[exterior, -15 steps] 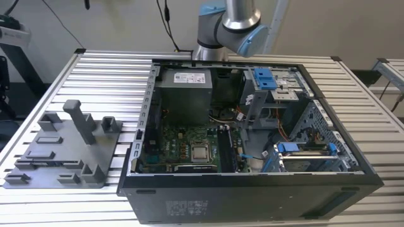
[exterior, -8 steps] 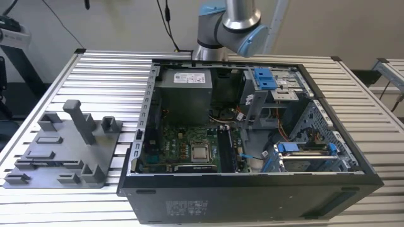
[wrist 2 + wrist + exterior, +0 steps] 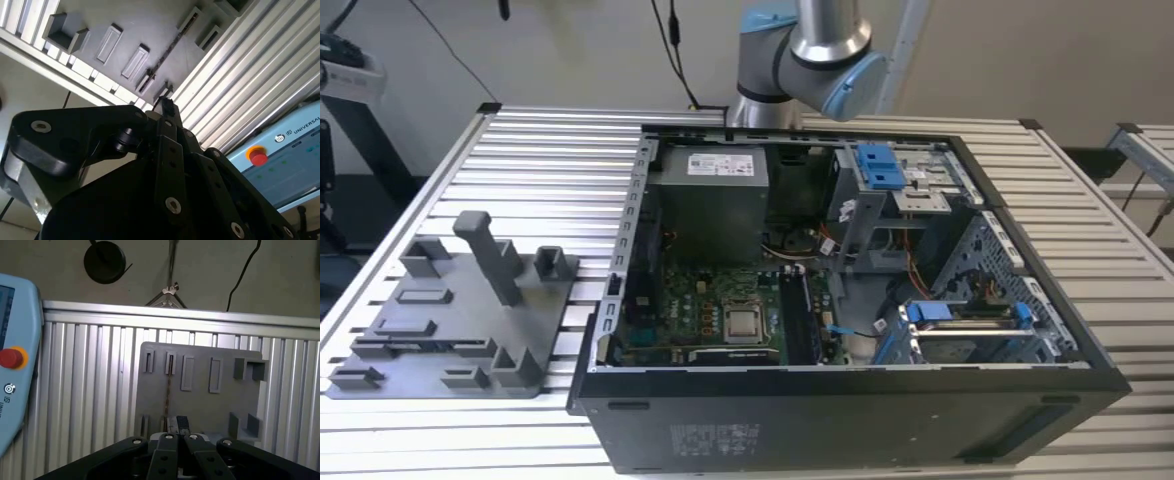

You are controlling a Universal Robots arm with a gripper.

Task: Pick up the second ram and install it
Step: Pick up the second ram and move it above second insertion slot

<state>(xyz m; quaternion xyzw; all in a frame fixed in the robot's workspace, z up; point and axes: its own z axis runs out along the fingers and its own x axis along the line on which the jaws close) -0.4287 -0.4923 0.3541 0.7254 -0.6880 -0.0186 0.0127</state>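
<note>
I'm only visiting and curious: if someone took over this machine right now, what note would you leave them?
Gripper: hovers above the grey fixture plate, roughly in line with the second ram and clear of it.
Second ram: stands on edge in the plate's slots.
Done: nothing visible.
Left: the ram is not yet picked up or installed in the open computer case.

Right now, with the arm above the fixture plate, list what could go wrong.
1. The second ram stands edge-on in the grey fixture plate, a thin target; if the claw comes down off-line, it may strike the plate's slots.
2. In the open case, cables crowd the motherboard and could snag the stick.
</note>
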